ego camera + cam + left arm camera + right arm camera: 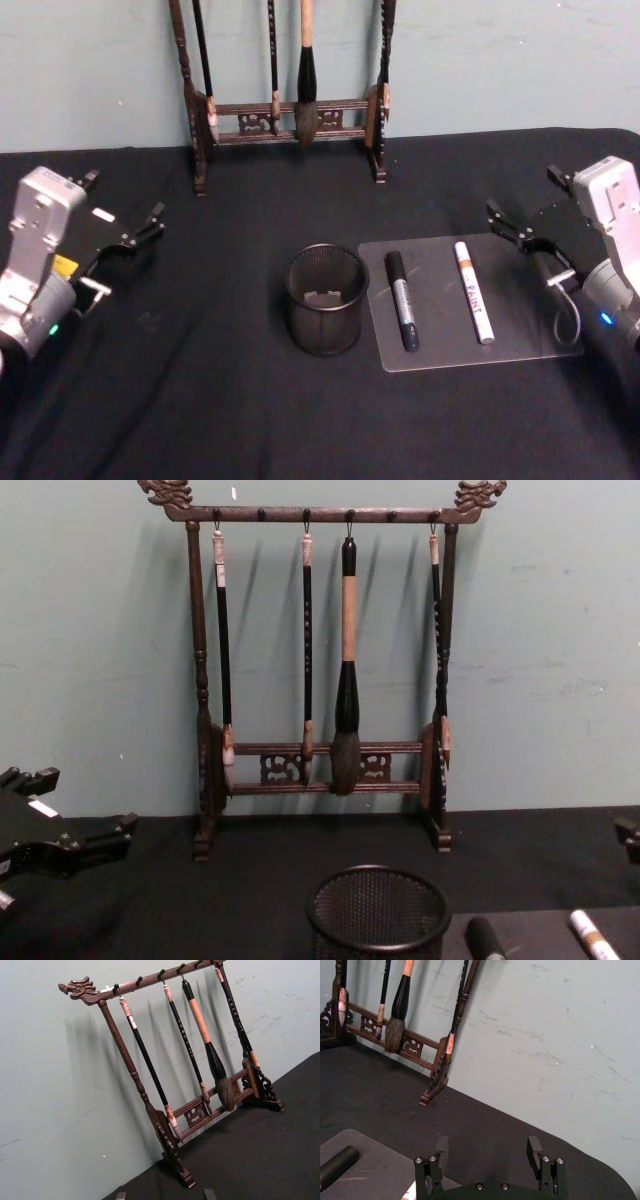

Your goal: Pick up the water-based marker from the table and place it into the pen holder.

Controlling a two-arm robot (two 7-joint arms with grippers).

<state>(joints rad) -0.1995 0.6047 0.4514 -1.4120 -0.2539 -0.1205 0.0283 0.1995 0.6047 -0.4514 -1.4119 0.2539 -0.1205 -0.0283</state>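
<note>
With both the left gripper (90, 800) and right gripper (487, 1145) spread open, the marker (473, 292), probably the white one, lies just beside a black pen (402, 300) right of the holder (325, 322), so a grab could catch the wrong one

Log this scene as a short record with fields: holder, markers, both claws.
Pen holder: upright on the black cloth, left of the clear mat, nothing inside
Black marker: lying on the mat, nearer the holder
White marker: lying on the mat, right of the black one, apart
Left claw: open, empty, at the table's left
Right claw: open, empty, right of the mat
</note>
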